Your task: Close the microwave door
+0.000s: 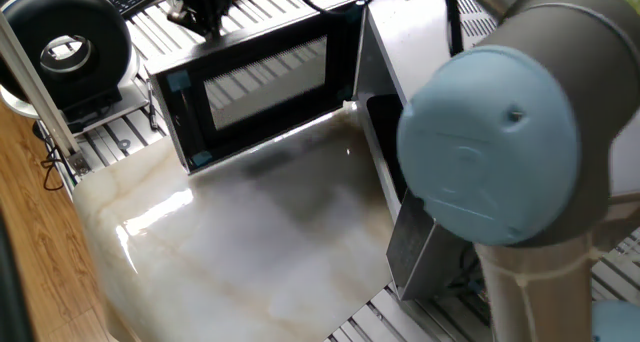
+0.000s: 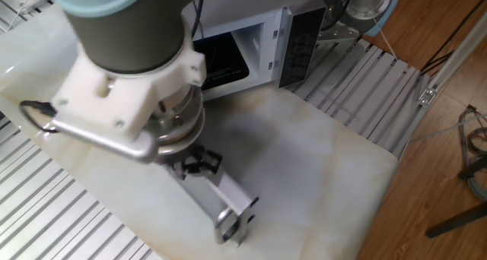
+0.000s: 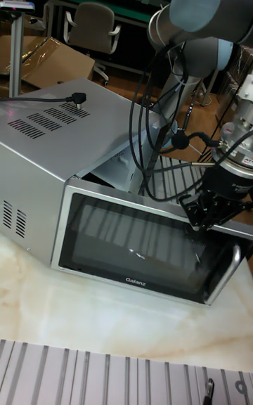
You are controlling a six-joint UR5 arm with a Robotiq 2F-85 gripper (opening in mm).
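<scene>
The microwave door [image 1: 255,77] stands partly open, its black-framed mesh window facing the one fixed view. In the tall fixed view the door [image 3: 140,243] shows its silver front and glass, with the bar handle [image 3: 230,273] at the right and a gap to the microwave [image 3: 49,138] behind it. My gripper [image 3: 202,221] hangs at the door's top edge near the handle end, on the outer side. From above, the gripper [image 2: 196,165] sits on the door's thin top edge [image 2: 221,195]. The dark cavity [image 2: 221,58] is in sight. The gripper [image 1: 205,2] peeks over the door; its finger gap is hidden.
A round black-and-white device [image 1: 65,47] stands left of the door. The microwave rests on a marble top [image 1: 250,242] with slatted metal [image 2: 365,85] around it. My arm's big joint [image 1: 490,152] blocks much of the microwave. A chair [image 3: 91,29] stands far behind.
</scene>
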